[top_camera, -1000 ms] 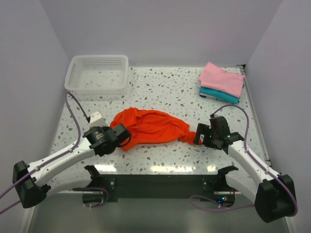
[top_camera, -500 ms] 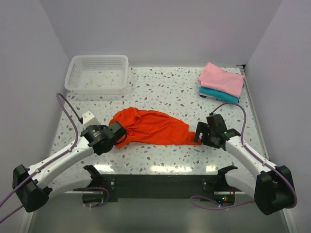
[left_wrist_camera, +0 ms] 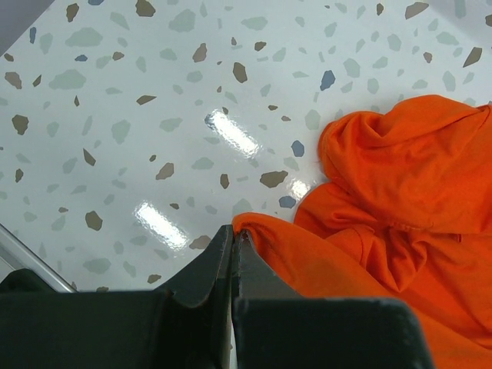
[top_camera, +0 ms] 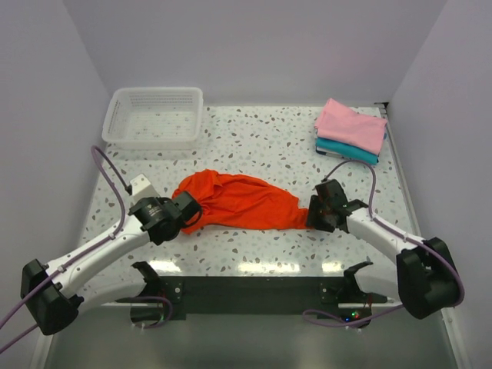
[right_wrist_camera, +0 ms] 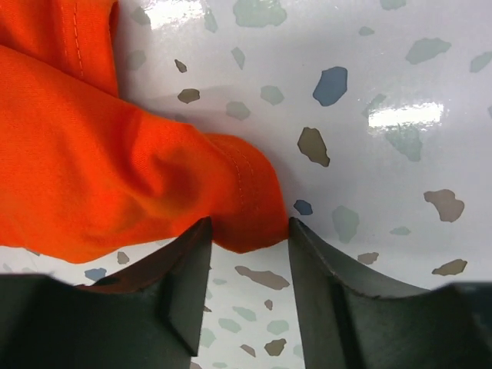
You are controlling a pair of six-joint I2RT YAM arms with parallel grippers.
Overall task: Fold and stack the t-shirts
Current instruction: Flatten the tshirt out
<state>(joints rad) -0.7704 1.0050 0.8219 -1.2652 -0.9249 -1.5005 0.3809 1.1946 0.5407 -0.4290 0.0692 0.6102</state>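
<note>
At far left of the worktop [top_camera: 261, 138], a white mesh basket [top_camera: 157, 117] sits by the back corner. Nearer the front, the left hand [top_camera: 188, 207] is clenched on the left end of the orange shirt [top_camera: 242, 201]. Wrist cam shows its fingers [left_wrist_camera: 207, 269] pressed together w/ a cloth edge nipped btwn the tips. Shirt lies bunched in a long roll across the mid worktop, stretched hand to hand. Right hand [top_camera: 317, 215] is closing on the other end, fingers [right_wrist_camera: 188, 269] either side of a hemmed fold, cloth filling the gap. Far right, back corner: pink shirt [top_camera: 352, 123] folded on top of teal shirt [top_camera: 346, 150], well apart from the orange one.
</note>
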